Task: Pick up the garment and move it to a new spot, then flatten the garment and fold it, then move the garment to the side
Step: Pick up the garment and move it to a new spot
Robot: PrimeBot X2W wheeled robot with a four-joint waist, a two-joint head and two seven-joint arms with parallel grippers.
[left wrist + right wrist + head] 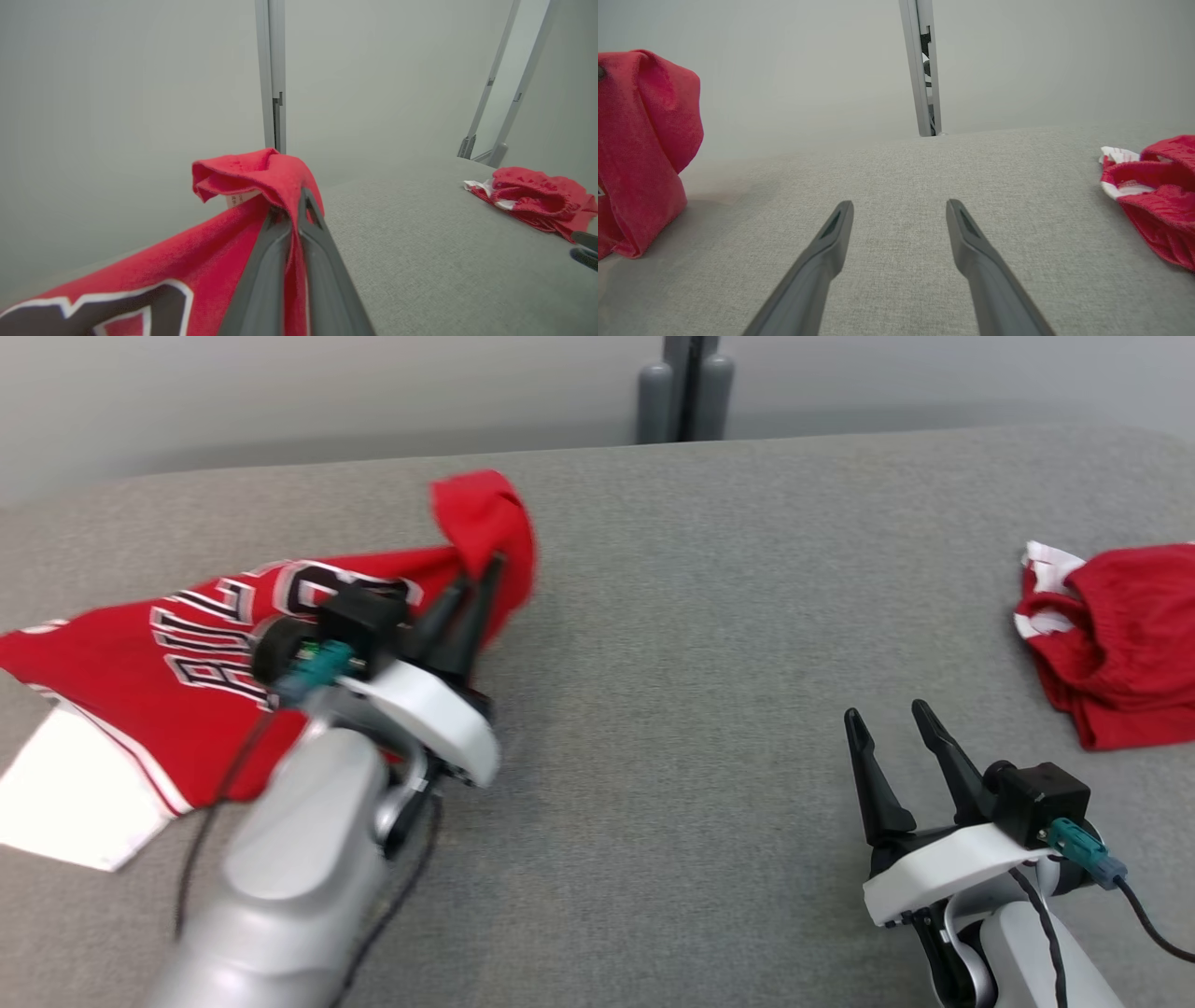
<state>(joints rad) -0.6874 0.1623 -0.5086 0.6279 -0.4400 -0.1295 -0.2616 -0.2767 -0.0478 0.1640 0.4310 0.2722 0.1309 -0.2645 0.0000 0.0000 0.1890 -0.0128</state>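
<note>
Nearest the robot, at right, the right gripper [885, 709] stands wide over the table [672, 616], holding nothing. Farther off and leftward, the left gripper [478, 571] pinches a raised edge of the jersey [112, 681]. The cloth's length runs left from the pinch, well apart from the right gripper.

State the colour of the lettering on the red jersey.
Black, outlined in white, on the red fabric jersey; clearest in the head view.
</note>
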